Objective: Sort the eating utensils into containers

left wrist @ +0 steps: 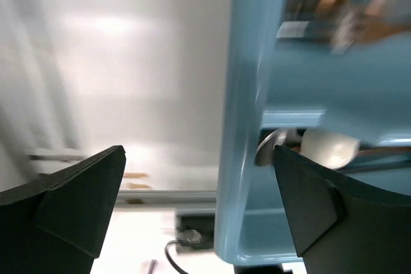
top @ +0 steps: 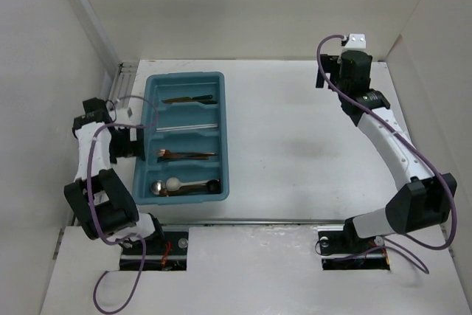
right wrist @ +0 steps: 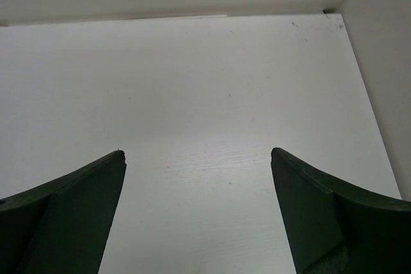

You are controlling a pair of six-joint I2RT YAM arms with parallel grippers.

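Observation:
The teal tray [top: 224, 138] lies left of the table's middle, and its four long containers hold the eating utensils. Dark and copper knives [top: 189, 99] fill the far one, then silver sticks [top: 189, 127], then copper forks [top: 184, 155]. Spoons [top: 183, 184] lie in the nearest. My left gripper [top: 140, 138] hovers at the tray's left rim. In the left wrist view that gripper [left wrist: 199, 158] is open and holds nothing, with the tray's wall [left wrist: 241, 94] between its fingers and a white spoon bowl [left wrist: 327, 147] beyond. My right gripper [top: 323, 77] is far back on the right, and it [right wrist: 198, 155] is open over bare table.
White walls enclose the table on the left, back and right. The back right corner [right wrist: 331, 12] shows just ahead of the right gripper. The arm bases and cables [top: 158, 245] sit at the near edge.

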